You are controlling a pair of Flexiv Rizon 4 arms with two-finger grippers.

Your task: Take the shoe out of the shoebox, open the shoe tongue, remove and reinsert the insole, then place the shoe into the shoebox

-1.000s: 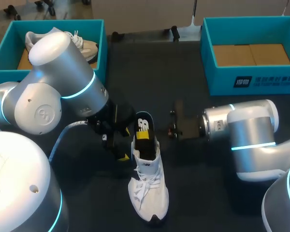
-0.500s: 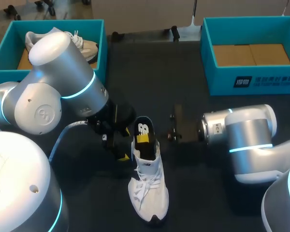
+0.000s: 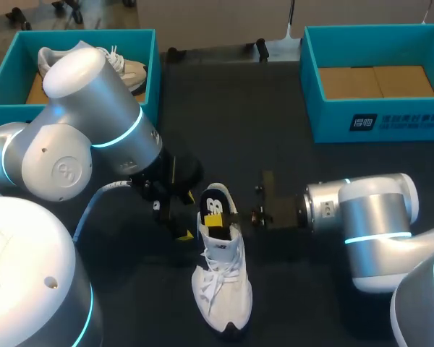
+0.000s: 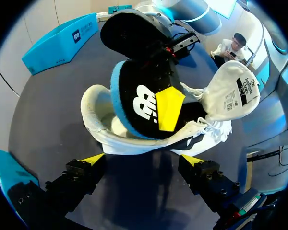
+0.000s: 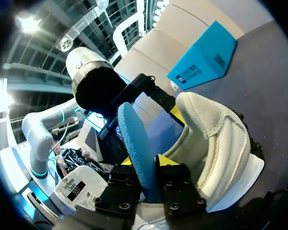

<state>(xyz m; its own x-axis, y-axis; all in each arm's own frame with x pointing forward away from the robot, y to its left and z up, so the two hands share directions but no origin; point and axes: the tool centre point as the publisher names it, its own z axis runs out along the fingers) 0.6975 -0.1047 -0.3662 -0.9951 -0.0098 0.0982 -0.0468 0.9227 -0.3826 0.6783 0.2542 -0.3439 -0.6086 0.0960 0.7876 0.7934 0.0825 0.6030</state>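
Note:
A white shoe (image 3: 221,278) lies on the dark table, toe toward the near edge, its tongue (image 4: 230,91) folded back. A black insole (image 3: 215,206) with a blue edge stands half out of the heel opening. My right gripper (image 3: 252,215) reaches in from the right and is shut on the insole's blue edge (image 5: 134,139), one yellow tip on each side of it (image 5: 146,160). My left gripper (image 3: 177,217) is open just left of the heel. In the left wrist view its fingers (image 4: 143,160) stand wide apart with the shoe (image 4: 134,139) just ahead of them, not touching.
A teal shoebox (image 3: 7,79) at the back left holds another pale shoe (image 3: 126,69). A second teal shoebox (image 3: 311,94) at the back right shows only its cardboard floor. The left arm's big elbow (image 3: 79,123) hangs over the table's left part.
My right gripper has moved toward the near edge with the insole, which now sits lower in the shoe's heel. The left arm and the shoe have stayed put.

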